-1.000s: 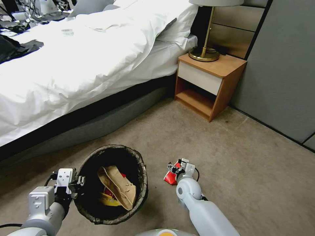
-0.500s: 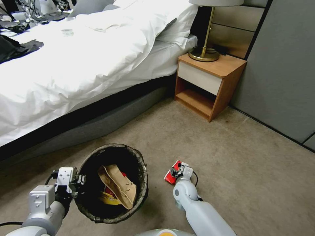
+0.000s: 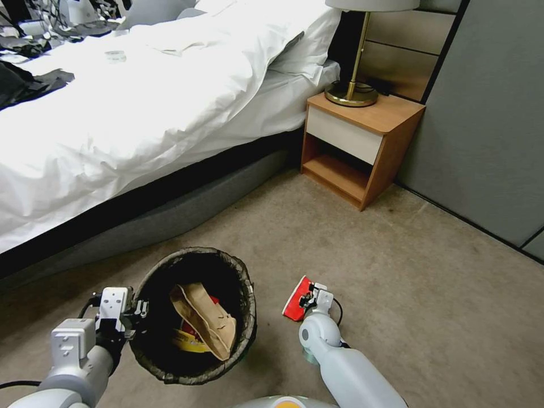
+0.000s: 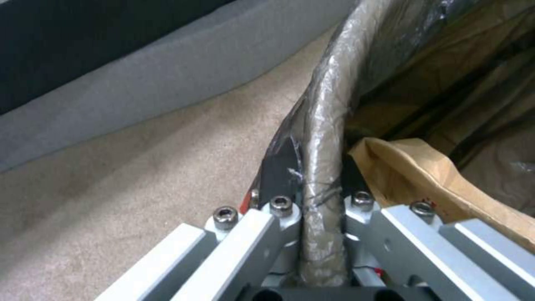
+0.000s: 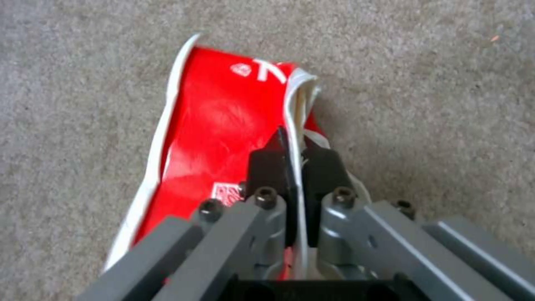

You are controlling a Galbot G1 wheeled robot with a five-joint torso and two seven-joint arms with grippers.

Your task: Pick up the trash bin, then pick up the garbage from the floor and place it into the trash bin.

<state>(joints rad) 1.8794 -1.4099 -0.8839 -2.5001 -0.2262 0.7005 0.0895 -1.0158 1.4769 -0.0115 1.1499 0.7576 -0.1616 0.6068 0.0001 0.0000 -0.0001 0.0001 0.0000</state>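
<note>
Left tool clamped on trash bin rim; right tool pinches red packet edge on carpet.

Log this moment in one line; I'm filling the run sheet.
left gripper: shut on trash bin rim | right gripper: shut on red packet

1. A bed with rumpled white bedding fills the upper left.
2. A wooden nightstand stands right of centre, against the bed's head end.
3. A brass lamp stands on the nightstand.
4. Beige carpet covers the lower frame.
5. A grey wall panel rises at the right.
</note>
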